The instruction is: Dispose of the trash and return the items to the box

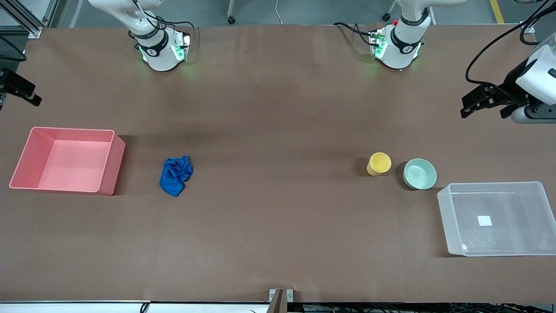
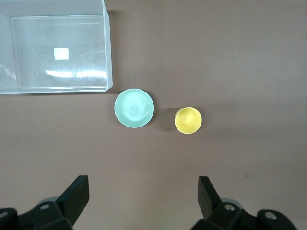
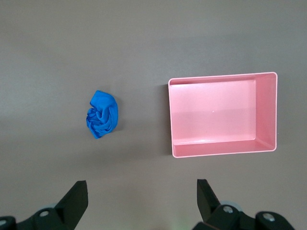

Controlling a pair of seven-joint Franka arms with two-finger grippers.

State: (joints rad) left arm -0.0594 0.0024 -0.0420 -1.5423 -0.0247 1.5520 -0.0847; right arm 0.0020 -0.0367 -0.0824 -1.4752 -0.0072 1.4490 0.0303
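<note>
The deep blue cloth wad lies on the table beside the pink bin; it also shows in the right wrist view. The yellow cup stands upright beside the mint-green bowl; both show in the left wrist view, cup and bowl. The clear tub sits next to the bowl, nearer the front camera, with nothing in it but its white sticker. My left gripper is open and empty, high over the table's left-arm end. My right gripper is open and empty, high over the right-arm end.
An opaque pink bin stands at the right arm's end with nothing in it, seen also in the right wrist view. Brown table surface lies between the cloth and the cup. Both arm bases stand along the edge farthest from the front camera.
</note>
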